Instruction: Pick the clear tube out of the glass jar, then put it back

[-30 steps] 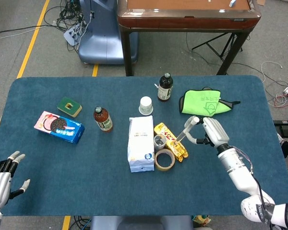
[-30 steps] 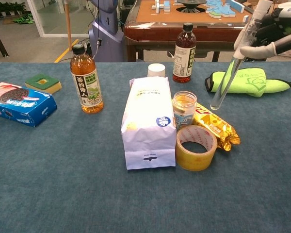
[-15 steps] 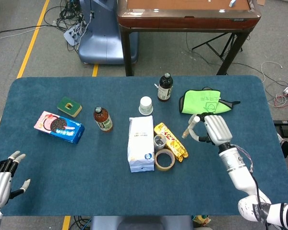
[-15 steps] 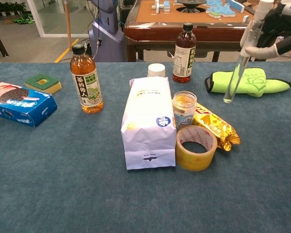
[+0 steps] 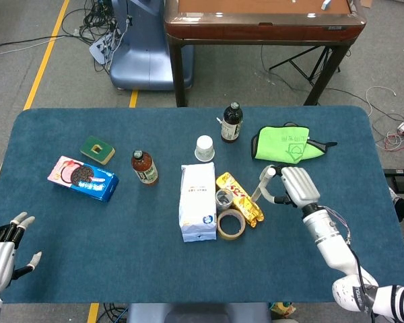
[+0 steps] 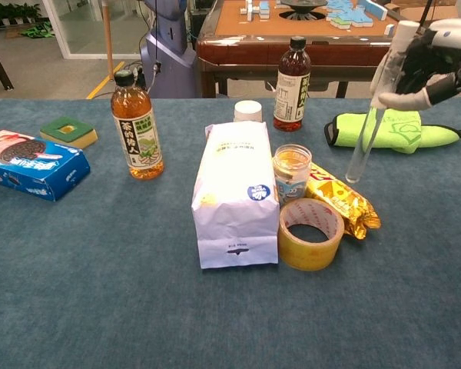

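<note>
My right hand (image 5: 293, 187) (image 6: 438, 65) holds the clear tube (image 6: 369, 131) (image 5: 259, 188) by its upper end, nearly upright in the air. The tube hangs to the right of the glass jar (image 6: 292, 172) (image 5: 223, 198), over the yellow snack packet (image 6: 339, 198), and is outside the jar. The jar stands between the white bag (image 6: 234, 192) and the packet, behind the tape roll (image 6: 311, 233). My left hand (image 5: 3, 249) rests open at the table's front left corner, far from the jar.
A tea bottle (image 6: 137, 127) stands left of the bag; a dark bottle (image 6: 292, 75) and a white cup (image 6: 248, 111) stand behind it. A green cloth (image 6: 396, 129) lies behind the tube. A cookie box (image 6: 27, 164) and green sponge (image 6: 69, 131) sit at left.
The right hand lifted the tube up and away to the right, then came back a little left and lower towards the jar. The left hand has not moved.
</note>
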Robot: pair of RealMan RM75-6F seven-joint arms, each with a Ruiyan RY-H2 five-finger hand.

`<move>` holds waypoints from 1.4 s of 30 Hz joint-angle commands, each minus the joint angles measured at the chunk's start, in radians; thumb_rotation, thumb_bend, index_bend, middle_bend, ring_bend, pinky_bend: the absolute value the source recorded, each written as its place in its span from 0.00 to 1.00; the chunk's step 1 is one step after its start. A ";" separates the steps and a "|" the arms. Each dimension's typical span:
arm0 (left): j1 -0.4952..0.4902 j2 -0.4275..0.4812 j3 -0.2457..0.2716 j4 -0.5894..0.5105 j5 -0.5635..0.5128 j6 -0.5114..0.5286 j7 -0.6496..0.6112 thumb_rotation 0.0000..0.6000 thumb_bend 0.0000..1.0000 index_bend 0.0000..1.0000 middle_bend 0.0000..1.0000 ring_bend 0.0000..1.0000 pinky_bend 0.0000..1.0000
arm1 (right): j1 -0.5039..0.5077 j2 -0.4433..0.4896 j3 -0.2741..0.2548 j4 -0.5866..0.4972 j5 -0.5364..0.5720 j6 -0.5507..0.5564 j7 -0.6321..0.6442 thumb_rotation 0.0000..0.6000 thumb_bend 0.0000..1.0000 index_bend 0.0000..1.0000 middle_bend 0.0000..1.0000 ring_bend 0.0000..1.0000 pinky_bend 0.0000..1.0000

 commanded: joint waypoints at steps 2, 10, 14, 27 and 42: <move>0.003 0.002 0.000 0.001 0.001 0.006 -0.005 1.00 0.30 0.15 0.09 0.17 0.13 | 0.008 -0.004 0.017 -0.025 -0.024 0.029 0.058 1.00 0.51 0.70 0.52 0.39 0.32; 0.007 0.001 0.002 0.006 0.002 0.008 -0.010 1.00 0.30 0.15 0.09 0.17 0.13 | 0.012 -0.022 0.050 -0.053 -0.091 0.060 0.164 1.00 0.51 0.70 0.52 0.39 0.32; 0.009 0.004 0.001 0.007 0.002 0.012 -0.015 1.00 0.30 0.15 0.09 0.17 0.13 | 0.028 -0.039 0.060 -0.049 -0.084 0.059 0.154 1.00 0.51 0.70 0.52 0.39 0.32; 0.016 0.000 0.004 0.028 -0.002 0.013 -0.031 1.00 0.30 0.15 0.09 0.17 0.13 | 0.079 -0.124 0.060 0.002 -0.031 0.034 0.093 1.00 0.51 0.70 0.52 0.39 0.32; 0.018 -0.013 0.005 0.052 -0.001 0.010 -0.048 1.00 0.30 0.15 0.09 0.17 0.13 | 0.114 -0.199 0.010 0.088 0.006 -0.013 0.006 1.00 0.51 0.70 0.50 0.38 0.32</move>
